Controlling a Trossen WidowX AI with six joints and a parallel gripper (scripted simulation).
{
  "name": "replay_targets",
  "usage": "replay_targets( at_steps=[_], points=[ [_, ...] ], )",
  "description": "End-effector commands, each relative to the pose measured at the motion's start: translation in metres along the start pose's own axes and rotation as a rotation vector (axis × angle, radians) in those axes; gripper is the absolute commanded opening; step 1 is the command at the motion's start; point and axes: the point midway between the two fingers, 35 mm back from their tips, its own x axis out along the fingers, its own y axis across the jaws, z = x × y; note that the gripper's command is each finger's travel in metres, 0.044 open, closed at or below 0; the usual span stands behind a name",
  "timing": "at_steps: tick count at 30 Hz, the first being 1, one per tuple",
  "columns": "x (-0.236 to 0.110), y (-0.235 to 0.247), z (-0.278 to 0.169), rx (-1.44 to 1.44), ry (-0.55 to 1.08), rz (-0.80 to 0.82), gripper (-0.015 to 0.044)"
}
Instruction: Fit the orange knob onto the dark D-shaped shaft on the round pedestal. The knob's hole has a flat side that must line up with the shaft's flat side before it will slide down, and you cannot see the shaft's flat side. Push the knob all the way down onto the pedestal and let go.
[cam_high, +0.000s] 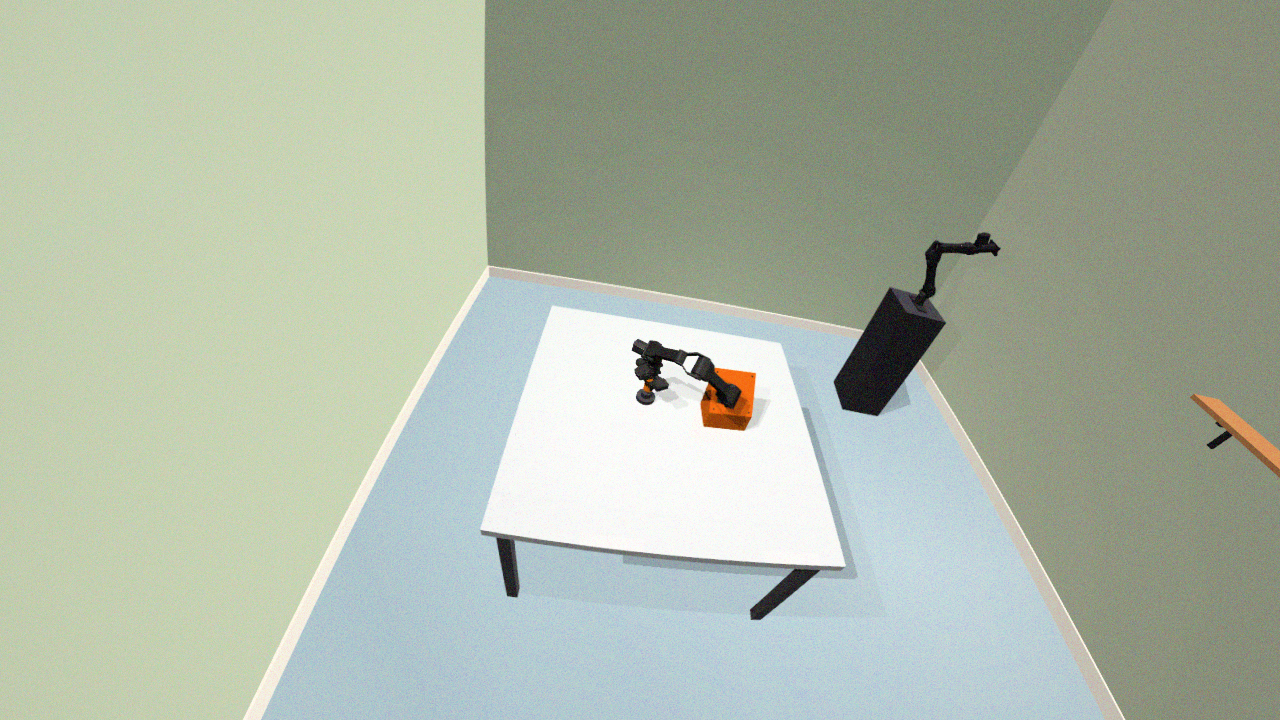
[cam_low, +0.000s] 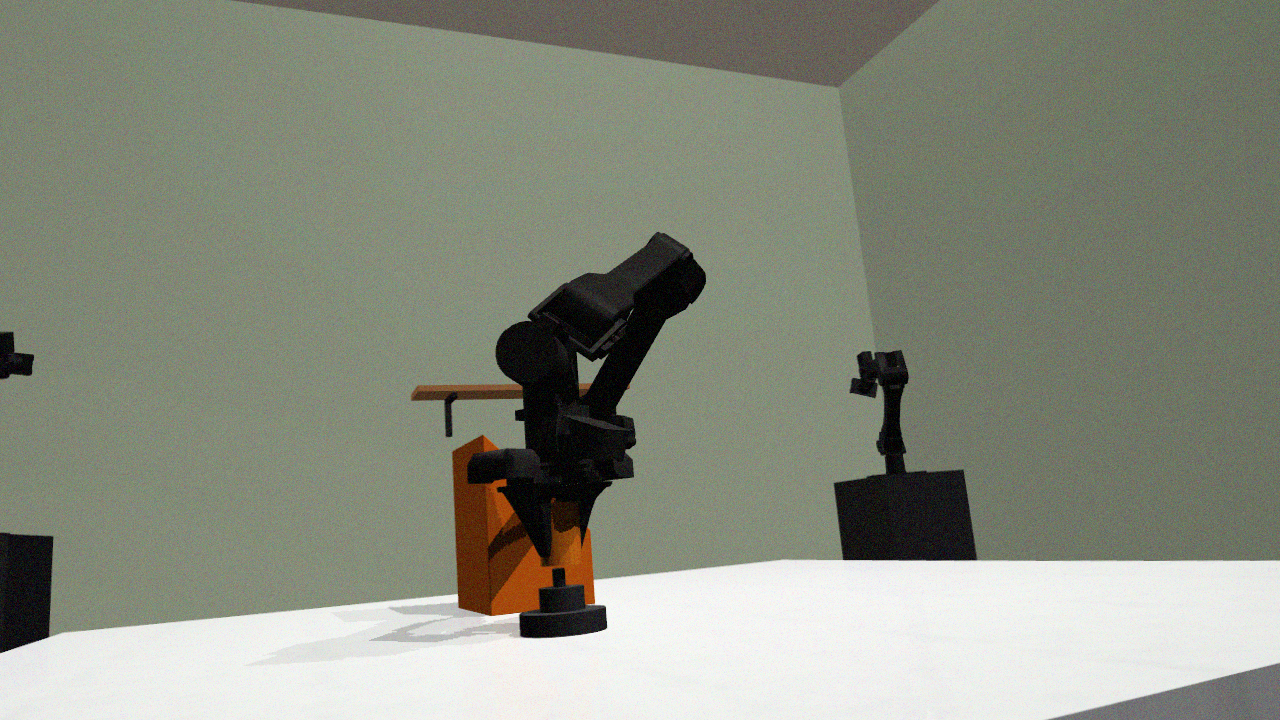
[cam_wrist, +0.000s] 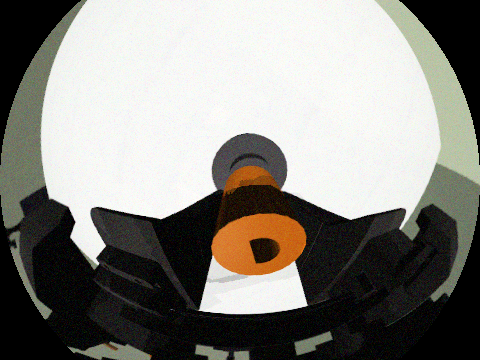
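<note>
Left of the hand: bare white table (cam_low: 895, 626), with the arm's shadow falling across it there.

At the hand: the hand (cam_low: 562, 528) points straight down, its two fingers closed on the orange knob (cam_low: 565, 539), which hangs upright between them. In the wrist view the knob (cam_wrist: 259, 234) shows its near face with the D-shaped hole; the flat of the D lies on the left side of the hole as seen there.

Directly below the hand: the round pedestal (cam_low: 563, 619) on the table, with the dark shaft (cam_low: 558, 577) standing up from its stepped hub. In the exterior view the knob's lower end sits just above the shaft tip; whether they touch cannot be told. From the wrist view the pedestal (cam_wrist: 227, 163) peeks out past the knob's far end, roughly in line with the knob's axis.

Behind the hand: the orange block (cam_low: 483, 537) that carries the arm's base.

Step in hand, as judged: alignment over the shaft, knob not yet seated.

Next move calls for: gentle downward press while keeping the axis centred. If it will not slide, turn the wrist in small steps about the vertical until the flats match, then push fully down to the pedestal and release. Risk: forcing it while misaligned may twist the knob in the grip.
</note>
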Motion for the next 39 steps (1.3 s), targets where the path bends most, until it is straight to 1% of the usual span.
replay_targets(
  at_steps=[1,18,24,26,31,39],
  points=[
    [0.0003,-0.0016,-0.0002,-0.016,-0.005,-0.002,0.0000],
    [0.0038,-0.0006,0.0000,-0.016,-0.005,-0.002,0.0000],
    [-0.0015,-0.0009,0.0016,-0.016,-0.005,-0.002,0.0000],
    [-0.0017,-0.0009,0.0017,-0.043,-0.005,-0.002,0.0000],
    [-0.0021,-0.0026,0.0024,-0.216,-0.005,-0.002,0.0000],
    [0.0009,-0.0035,0.0013,-0.226,-0.005,-0.002,0.0000]
  ],
)
